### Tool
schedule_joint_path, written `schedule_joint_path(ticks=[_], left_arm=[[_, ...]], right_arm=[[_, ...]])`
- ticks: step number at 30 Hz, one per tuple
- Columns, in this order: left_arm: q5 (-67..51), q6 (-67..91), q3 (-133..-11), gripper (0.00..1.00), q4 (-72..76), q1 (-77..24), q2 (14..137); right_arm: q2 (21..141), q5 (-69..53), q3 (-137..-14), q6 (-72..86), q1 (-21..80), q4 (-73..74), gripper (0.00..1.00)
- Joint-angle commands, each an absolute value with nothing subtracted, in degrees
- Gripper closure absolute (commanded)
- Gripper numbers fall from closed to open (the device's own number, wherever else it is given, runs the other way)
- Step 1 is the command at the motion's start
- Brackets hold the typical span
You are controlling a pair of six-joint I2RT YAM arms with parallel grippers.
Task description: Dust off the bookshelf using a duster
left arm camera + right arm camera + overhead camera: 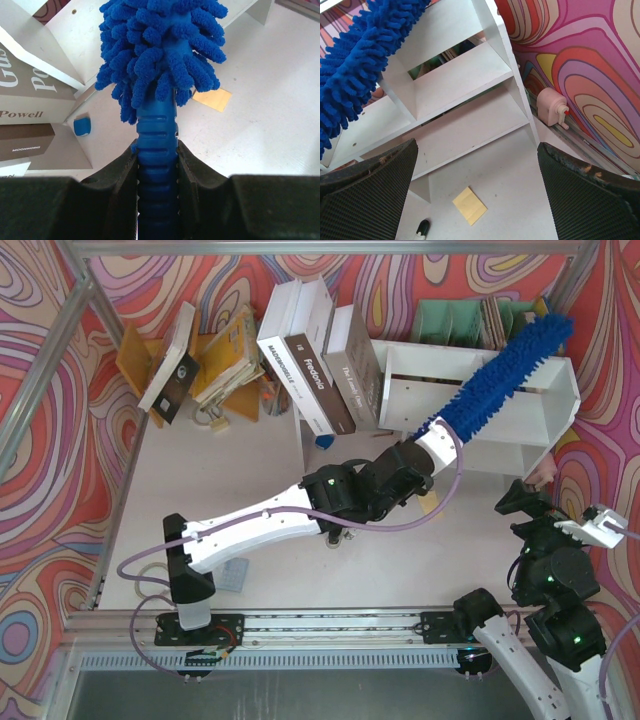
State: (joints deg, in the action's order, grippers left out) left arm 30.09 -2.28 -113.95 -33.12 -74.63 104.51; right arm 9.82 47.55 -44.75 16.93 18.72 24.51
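Observation:
The white bookshelf (pixel 500 455) stands at the back right, its open cubbies facing the arms; it also shows in the right wrist view (pixel 465 75). My left gripper (pixel 420 453) is shut on the ribbed blue handle of the duster (pixel 505 375). The fluffy blue head runs diagonally up and right across the shelf's front and top. In the left wrist view the gripper (pixel 157 165) clamps the handle, with the duster's head (pixel 165 45) just ahead. My right gripper (pixel 525 505) is open and empty (pixel 477 192), high in front of the shelf's right end; the duster (pixel 365 50) shows upper left there.
Large books (pixel 310 365) lean against the shelf's left side. A green rack (pixel 450 320) stands behind it. A yellow sticky note (pixel 470 205), a black-capped marker (pixel 422 227) and a pink bottle (pixel 552 106) lie near the shelf. A small blue object (pixel 82 126) sits by the books.

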Motion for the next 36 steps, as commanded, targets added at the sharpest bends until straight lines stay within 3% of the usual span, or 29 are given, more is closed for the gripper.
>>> schedule_joint_path(ticks=[1,13,26,36], left_arm=[[28.5,-2.37,-116.09,1.0,-31.81,-77.67,104.97],[34.91,-1.39,-107.0,1.0,-25.74,-84.27,98.17],[64.16,5.04,-92.06,1.0,-21.62,-94.75,87.56],[73.89,31.23,-91.82,1.0,-42.9,-100.43,84.97]], right_arm=[[9.57,48.03,-44.3,16.7,18.54,22.85,0.09],[9.61,48.07,-44.14,16.43,18.54,22.64,0.09],[9.84,47.98,-44.13,16.25,18.54,22.49,0.09],[10.35,48.08,-44.18,16.3,18.52,22.57,0.09]])
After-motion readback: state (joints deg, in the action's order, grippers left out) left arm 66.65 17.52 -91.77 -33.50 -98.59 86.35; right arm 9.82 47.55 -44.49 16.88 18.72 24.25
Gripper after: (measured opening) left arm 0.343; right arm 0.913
